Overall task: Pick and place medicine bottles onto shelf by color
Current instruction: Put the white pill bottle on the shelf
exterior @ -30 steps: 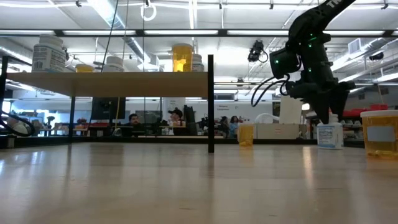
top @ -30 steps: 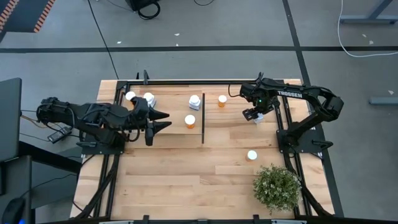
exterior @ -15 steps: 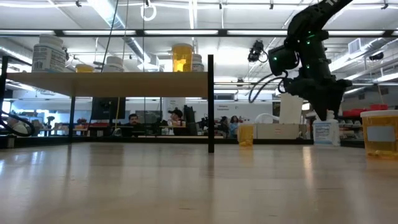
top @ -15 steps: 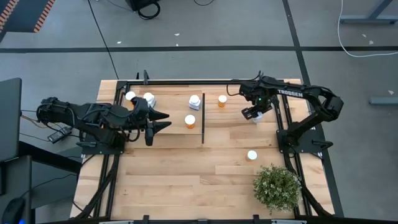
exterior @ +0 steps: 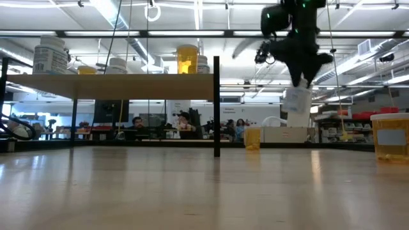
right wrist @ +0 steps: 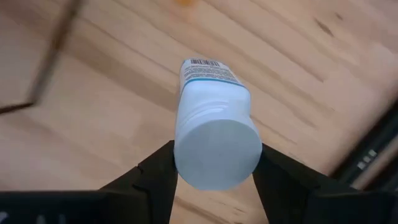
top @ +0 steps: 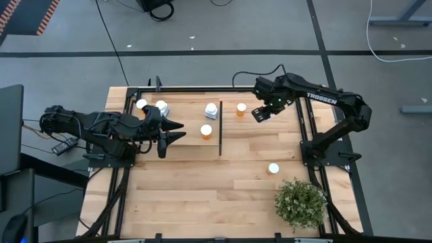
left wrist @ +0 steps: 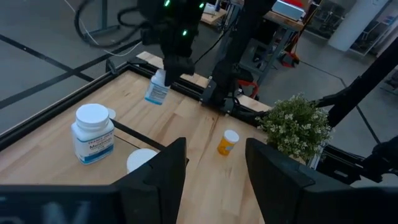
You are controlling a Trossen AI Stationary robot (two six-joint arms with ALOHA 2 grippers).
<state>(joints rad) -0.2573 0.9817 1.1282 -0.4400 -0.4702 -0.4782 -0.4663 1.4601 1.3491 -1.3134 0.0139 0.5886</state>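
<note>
Two fingers of your right gripper [right wrist: 214, 177] clamp a white medicine bottle [right wrist: 214, 127], lifted above the table near the shelf [top: 192, 138]; your left gripper [top: 177, 131] waits half-open over the shelf, empty.

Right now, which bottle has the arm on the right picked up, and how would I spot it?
Start at the black upright divider and look to its right. Beside an orange bottle standing on the table, the right gripper holds a white bottle in its jaws. It is the only bottle in the air.
</note>
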